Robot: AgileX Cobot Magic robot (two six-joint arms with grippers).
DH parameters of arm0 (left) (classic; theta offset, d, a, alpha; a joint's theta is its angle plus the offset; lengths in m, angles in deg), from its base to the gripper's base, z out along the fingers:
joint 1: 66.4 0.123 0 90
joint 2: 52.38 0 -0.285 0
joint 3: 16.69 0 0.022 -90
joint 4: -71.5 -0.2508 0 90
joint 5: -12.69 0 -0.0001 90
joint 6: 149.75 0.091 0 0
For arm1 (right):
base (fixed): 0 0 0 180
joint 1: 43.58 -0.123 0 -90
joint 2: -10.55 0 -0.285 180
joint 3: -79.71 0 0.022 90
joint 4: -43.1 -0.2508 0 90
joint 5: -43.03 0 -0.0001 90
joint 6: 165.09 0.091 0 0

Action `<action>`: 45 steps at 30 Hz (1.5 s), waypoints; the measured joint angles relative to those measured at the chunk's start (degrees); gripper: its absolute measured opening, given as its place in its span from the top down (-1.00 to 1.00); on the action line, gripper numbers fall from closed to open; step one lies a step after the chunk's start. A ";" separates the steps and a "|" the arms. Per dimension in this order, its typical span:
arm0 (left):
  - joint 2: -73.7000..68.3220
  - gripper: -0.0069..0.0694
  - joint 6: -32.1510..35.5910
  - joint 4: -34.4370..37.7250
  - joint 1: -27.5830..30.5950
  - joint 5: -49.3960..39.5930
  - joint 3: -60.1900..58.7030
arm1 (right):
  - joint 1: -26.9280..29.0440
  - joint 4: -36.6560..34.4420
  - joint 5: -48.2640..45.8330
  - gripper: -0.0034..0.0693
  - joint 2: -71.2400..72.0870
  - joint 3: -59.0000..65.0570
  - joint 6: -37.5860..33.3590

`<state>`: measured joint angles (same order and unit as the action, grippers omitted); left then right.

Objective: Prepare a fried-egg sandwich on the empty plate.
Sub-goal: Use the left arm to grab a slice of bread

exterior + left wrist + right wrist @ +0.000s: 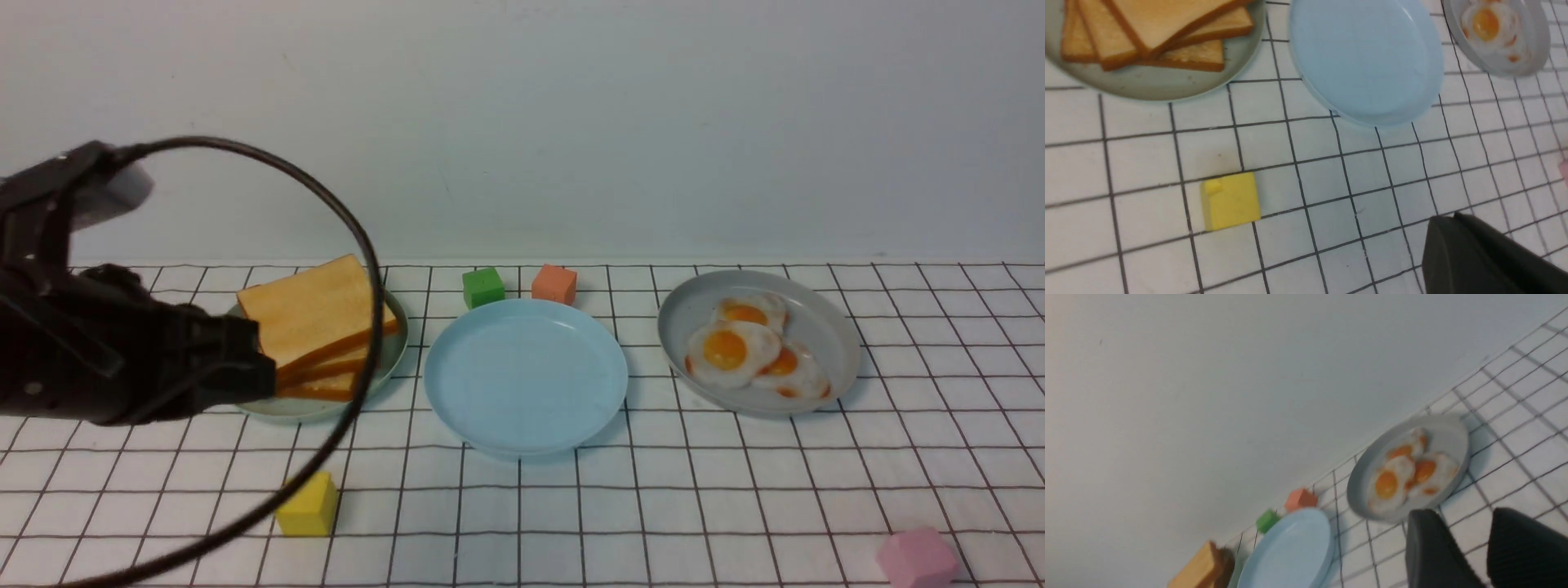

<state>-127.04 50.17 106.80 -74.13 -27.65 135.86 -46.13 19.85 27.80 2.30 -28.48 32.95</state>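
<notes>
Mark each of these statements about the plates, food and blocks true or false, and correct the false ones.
1. The light blue plate has a toast slice on it. False: it is empty.
2. Three fried eggs are on the grey plate. True.
3. The toast slices are piled on the pale green plate. True.
4. The yellow block sits on the light blue plate. False: it stands on the table.
5. The green block is left of the orange block in the front view. True.
</notes>
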 joint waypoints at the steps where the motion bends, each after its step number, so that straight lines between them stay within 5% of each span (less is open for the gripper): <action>1: -0.29 0.85 0.43 0.00 -0.54 0.15 0.08 | -0.41 0.00 -2.28 0.27 -0.28 -1.57 -0.18; 6: -9.56 0.85 4.08 -7.82 -6.93 0.53 6.80 | -7.05 2.10 -30.45 0.59 -13.93 -24.00 -14.62; 8: -14.98 0.85 0.05 -13.95 -8.66 -2.19 12.78 | -10.07 3.20 -44.89 0.85 -22.18 -35.75 -23.46; 11: -21.29 0.85 -4.07 -20.18 -8.83 -4.77 18.59 | -13.07 4.46 -52.35 0.93 -28.03 -43.12 -28.01; 22: -37.78 0.74 -10.57 -33.20 -7.36 -7.79 32.73 | -22.15 10.61 -51.89 0.90 -32.25 -48.60 -30.00; 34: -44.83 -0.18 -2.87 -40.55 -6.17 -0.91 35.90 | -22.15 11.95 -51.89 0.89 -32.25 -48.65 -30.10; 39: -48.19 -0.21 -2.76 -41.40 -6.17 0.50 35.90 | -22.15 11.95 -51.77 0.89 -32.25 -48.65 -30.10; 45: -50.29 0.01 -2.70 -43.19 -6.17 1.05 36.51 | -22.15 11.99 -51.42 0.87 -32.25 -48.65 -30.10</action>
<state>-177.33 47.47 63.61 -80.30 -26.60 172.37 -68.28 31.84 -23.62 -29.95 -77.13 2.85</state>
